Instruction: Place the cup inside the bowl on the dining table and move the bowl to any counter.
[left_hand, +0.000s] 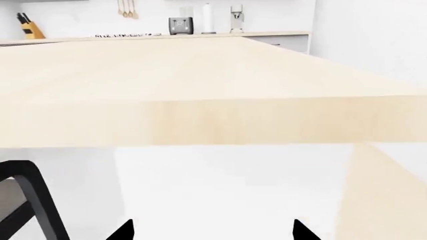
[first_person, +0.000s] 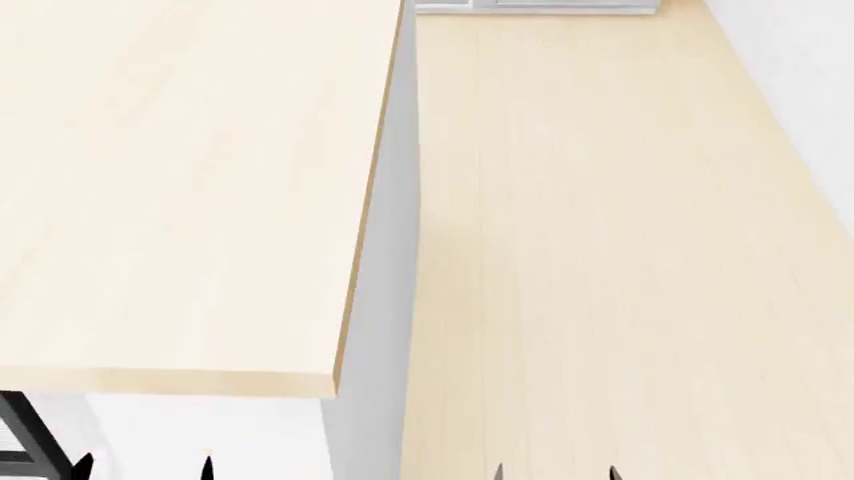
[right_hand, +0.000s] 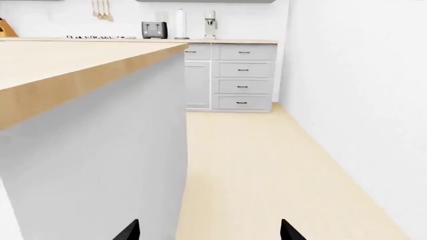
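The big pale beige light-wood dining table with faint grain and a thin darker edge fills the left of the head view (white panel beneath). Past it, a light honey wood counter backed by white wall carries a grey toaster; no writing is legible. The left gripper and the right gripper hang low, black tips spread and holding nothing.

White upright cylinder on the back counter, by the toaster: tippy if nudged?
Probably tippy: the white cylinder stands tall and narrow on the counter. Once down, its round side would likely roll. Weight and stiffness: too small to judge.
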